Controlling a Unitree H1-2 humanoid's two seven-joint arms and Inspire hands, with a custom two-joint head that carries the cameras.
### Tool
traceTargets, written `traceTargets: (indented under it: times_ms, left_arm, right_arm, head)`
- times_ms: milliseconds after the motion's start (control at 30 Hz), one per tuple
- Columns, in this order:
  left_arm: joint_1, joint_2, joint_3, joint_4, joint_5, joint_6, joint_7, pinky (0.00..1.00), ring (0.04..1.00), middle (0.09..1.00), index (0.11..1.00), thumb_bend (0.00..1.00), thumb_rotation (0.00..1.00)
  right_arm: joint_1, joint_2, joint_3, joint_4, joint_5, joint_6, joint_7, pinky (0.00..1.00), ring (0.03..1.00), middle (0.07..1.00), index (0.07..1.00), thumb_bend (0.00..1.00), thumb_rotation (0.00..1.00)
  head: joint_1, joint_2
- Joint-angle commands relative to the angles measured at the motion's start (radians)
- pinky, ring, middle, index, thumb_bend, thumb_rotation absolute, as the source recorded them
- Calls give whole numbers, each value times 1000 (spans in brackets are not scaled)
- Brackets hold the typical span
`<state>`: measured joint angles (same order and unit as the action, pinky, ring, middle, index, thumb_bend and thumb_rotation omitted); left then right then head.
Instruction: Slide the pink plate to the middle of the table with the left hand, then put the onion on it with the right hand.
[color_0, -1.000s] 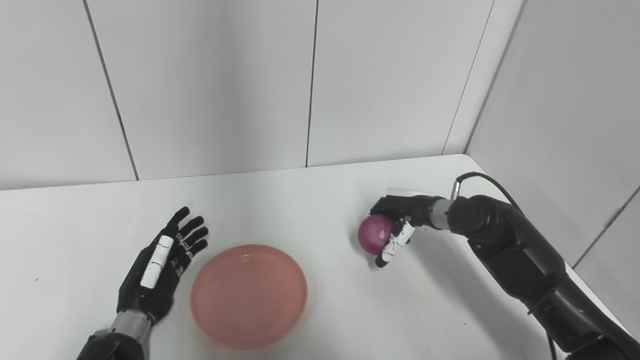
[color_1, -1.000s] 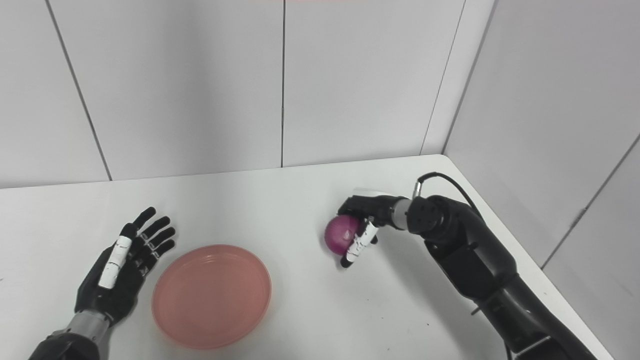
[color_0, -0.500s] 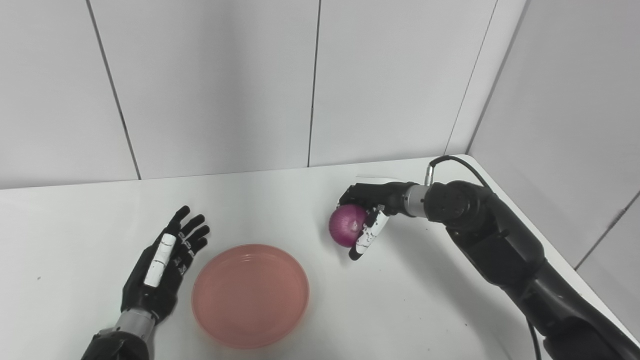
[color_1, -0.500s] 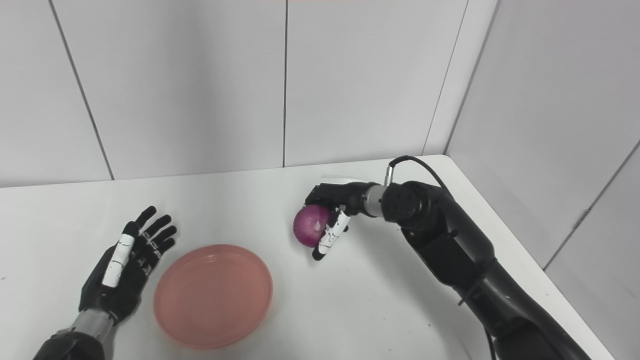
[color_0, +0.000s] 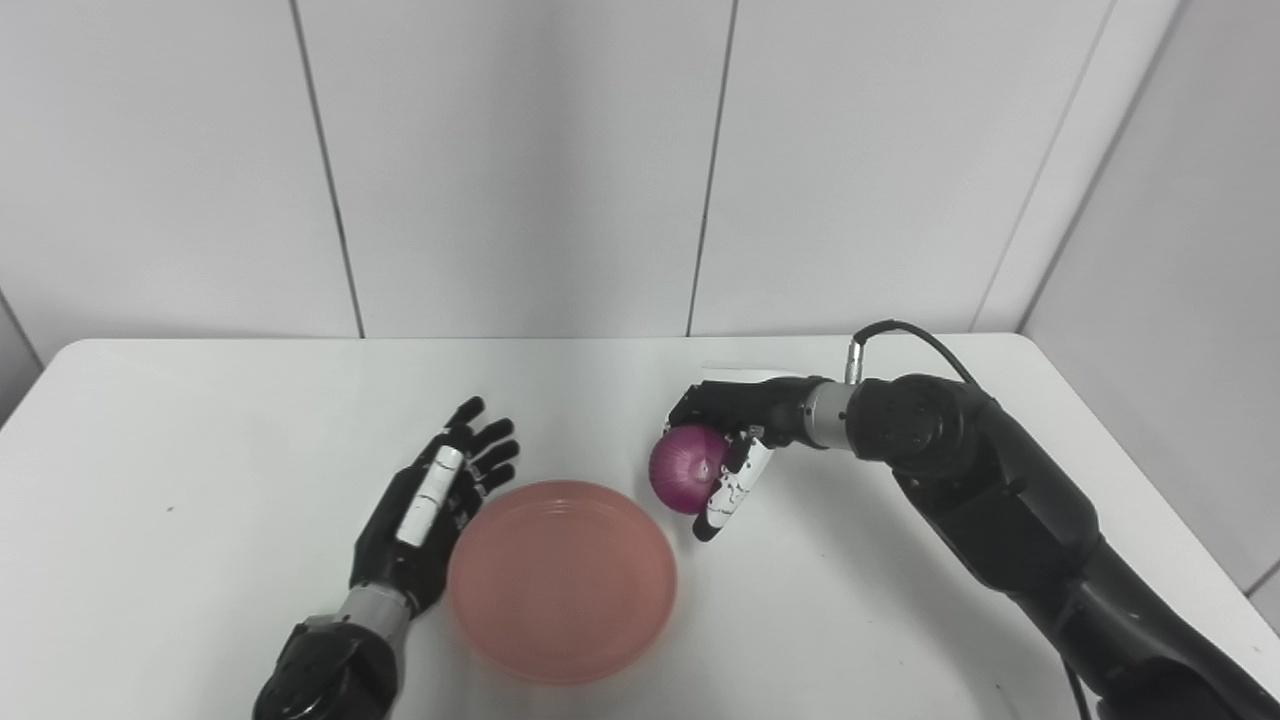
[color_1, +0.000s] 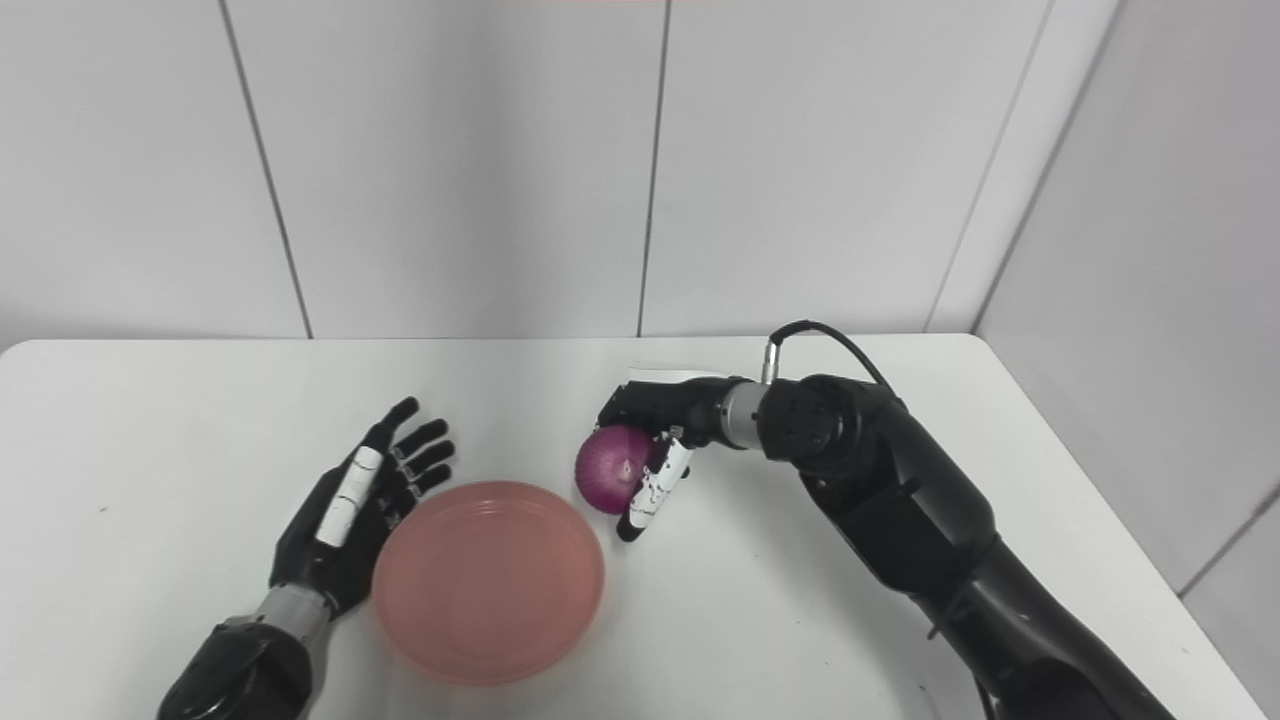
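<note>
Left robot hand (color_0: 425, 520): beside plate, left of centre, palm facing plate, fingers (color_0: 480, 447) spread and straight, holding nothing. Left forearm entering from bottom edge, angled up-right.

Right robot hand (color_0: 735, 440): past desk's centre, toward right, fingers curled round onion (color_0: 686, 481), gripping it from above and right. Right arm bent at elbow, coming in from bottom right corner, wrist pointing left.

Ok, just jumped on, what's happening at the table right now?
The right hand is shut on the purple onion, holding it just beyond the pink plate, not yet over it. The plate sits empty near the middle of the white table. The left hand is open, lying alongside the plate's left rim.
</note>
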<state>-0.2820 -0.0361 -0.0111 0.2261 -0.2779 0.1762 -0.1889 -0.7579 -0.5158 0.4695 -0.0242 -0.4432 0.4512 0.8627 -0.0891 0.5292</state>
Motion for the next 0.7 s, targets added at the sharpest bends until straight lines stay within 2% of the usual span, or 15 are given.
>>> traceTargets:
  times_ms: [0, 133, 467, 667]
  left_arm:
    - [62, -11, -15, 60, 31, 66, 28, 869, 842, 844, 902, 813, 667]
    - [63, -15, -20, 66, 46, 49, 27, 873, 846, 848, 903, 810, 680]
    - [66, -35, -26, 66, 60, 44, 34, 865, 846, 855, 909, 807, 689]
    - [66, -47, -28, 66, 68, 42, 45, 864, 844, 850, 903, 804, 690]
  right_arm:
    - [-62, 1, -11, -4, 1, -41, -21, 220, 291, 475, 488, 532, 2]
    - [-68, 30, -10, -2, -3, -38, -29, 217, 286, 475, 488, 531, 3]
    - [-75, 69, 15, 10, -23, -80, -36, 242, 319, 478, 487, 531, 3]
    - [-74, 96, 24, 22, -12, -82, -26, 242, 318, 443, 522, 527, 3]
  head:
    - [10, 0]
    - [28, -3]
    - [73, -3]
    - [90, -3]
